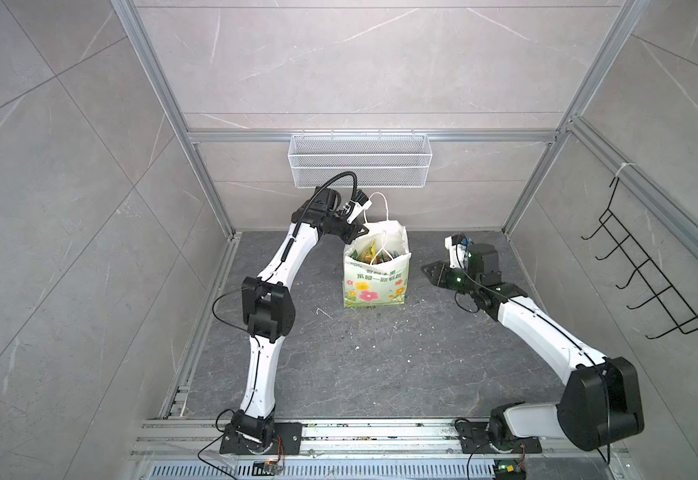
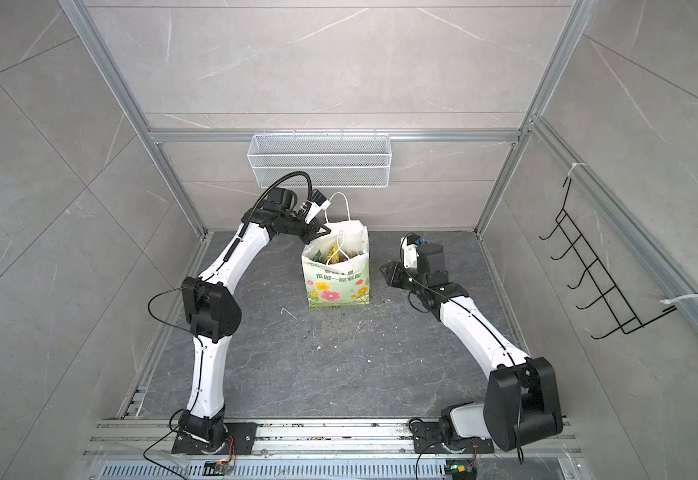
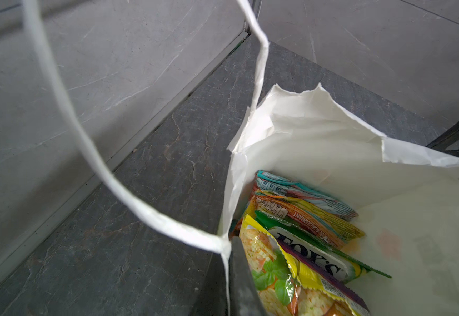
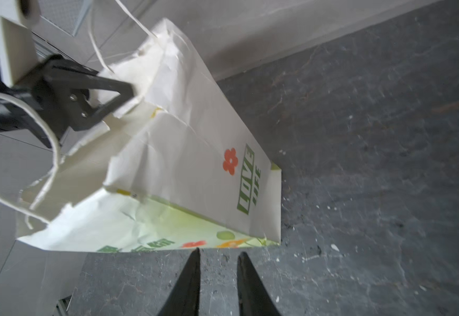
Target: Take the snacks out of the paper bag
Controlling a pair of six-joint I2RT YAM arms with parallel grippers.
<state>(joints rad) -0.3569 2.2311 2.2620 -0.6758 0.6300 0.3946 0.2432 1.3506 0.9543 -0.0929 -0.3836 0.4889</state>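
The paper bag (image 1: 376, 286) (image 2: 337, 286) stands upright on the dark floor, mouth open, with flowers printed on its front. In the right wrist view its side (image 4: 195, 136) reads "LOVE LIFE". Several glossy snacks (image 1: 374, 254) (image 2: 335, 254) (image 3: 305, 246) stand packed inside, yellow, green "FOX'S", orange and teal. My left gripper (image 1: 362, 230) (image 2: 325, 230) (image 3: 228, 276) (image 4: 130, 95) is shut on the bag's top rim beside a white cord handle (image 3: 59, 90). My right gripper (image 1: 426, 268) (image 2: 384, 266) (image 4: 218, 254) hovers to the bag's right, narrowly open, holding nothing.
A white wire mesh basket (image 1: 360, 160) (image 2: 318, 160) hangs on the back wall above the bag. A black wire rack (image 1: 646, 270) is fixed to the right wall. Aluminium frame posts edge the floor, and a rail (image 1: 380, 432) runs along the front.
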